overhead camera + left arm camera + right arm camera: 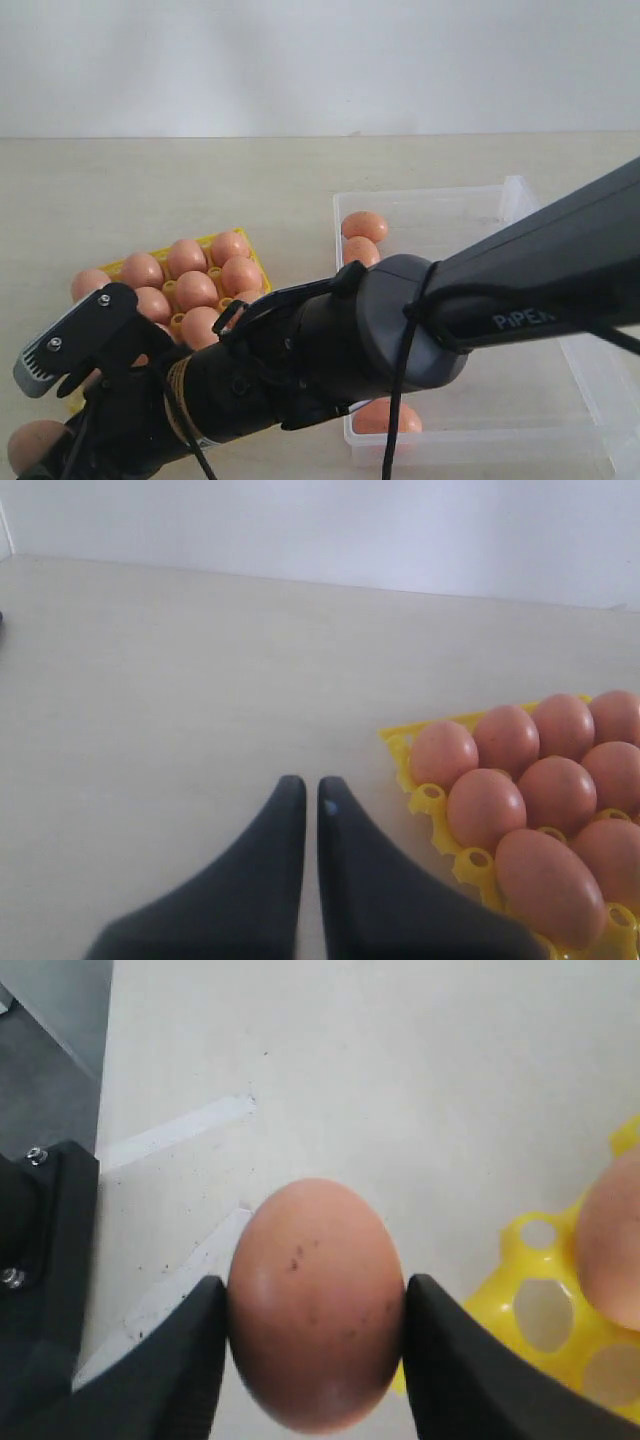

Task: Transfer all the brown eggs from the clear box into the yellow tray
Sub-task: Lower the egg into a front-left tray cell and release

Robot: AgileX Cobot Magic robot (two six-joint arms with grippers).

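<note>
the right gripper (315, 1300) pinches a brown egg (315, 1310) by its sides beside the yellow tray (512, 1265), likely to seat it in a cup.

- The tray (113, 268) sits on the bench (200, 180), left of the box (440, 222) in the exterior view.
- Its cells hold eggs (196, 290); others (364, 226) lie along the box's left side.
- The right tool (315, 1300) holds one egg (315, 1340) just beside the tray's edge.
- The left tool (303, 790) hangs over the bench beside the tray.

Soft, even light (near arm blurred)
</note>
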